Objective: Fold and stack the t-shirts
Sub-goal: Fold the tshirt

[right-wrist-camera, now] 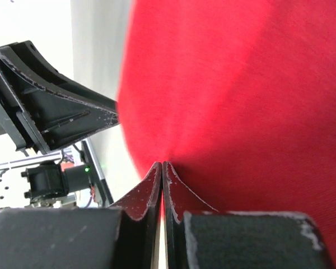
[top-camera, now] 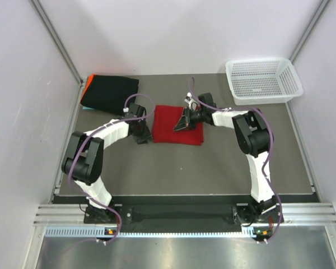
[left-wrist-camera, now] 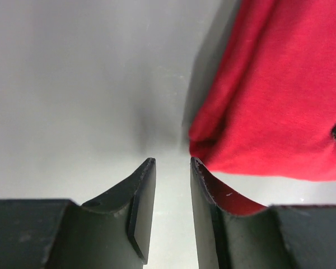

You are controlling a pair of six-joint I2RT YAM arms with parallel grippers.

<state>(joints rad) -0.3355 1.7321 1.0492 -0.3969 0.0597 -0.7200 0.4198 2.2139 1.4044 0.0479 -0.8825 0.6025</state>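
Both grippers sat at the folded bright-red cloth t-shirt [top-camera: 193, 134]: right gripper [right-wrist-camera: 162, 165] fully closed, seemingly pinning it; left gripper [left-wrist-camera: 172, 162] half-open, empty, beside its edge.

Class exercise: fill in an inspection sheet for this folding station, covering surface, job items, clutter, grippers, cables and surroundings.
Surface: dark grey table, no spills seen.
Job's things: red t-shirt folded at centre; black t-shirt folded at far left, orange edge showing at its corner.
Clutter: white mesh basket, far right corner, nothing in it.
Grippers: left gripper open beside the red cloth's edge; right gripper shut, fingers against the red cloth.
Cables: purple cables loop along both arms.
Surroundings: white walls; metal rail at near edge.
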